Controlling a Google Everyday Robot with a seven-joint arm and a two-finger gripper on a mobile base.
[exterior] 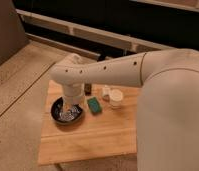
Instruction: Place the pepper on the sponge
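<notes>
My gripper (69,107) hangs above the bowl (55,114), dark and glossy with bright glints inside. My arm (118,70) wears a smooth, matt off-white shell, plastic by the look. The board (93,136) under it is pale wood, grain showing. The sponge (95,105) looks teal and matt. The floor (13,92) is speckled and rough-looking.

A cream-white robot arm (108,72) with a row of small dark dots reaches over a light honey-coloured wooden board (93,140) with fine grain lines. Its pale gripper (70,106) hangs over a glossy black bowl (55,114) with whitish glints. Beside the bowl are a teal-green sponge (95,105) and a white cup (115,98). The surrounding floor (13,100) is speckled beige.
</notes>
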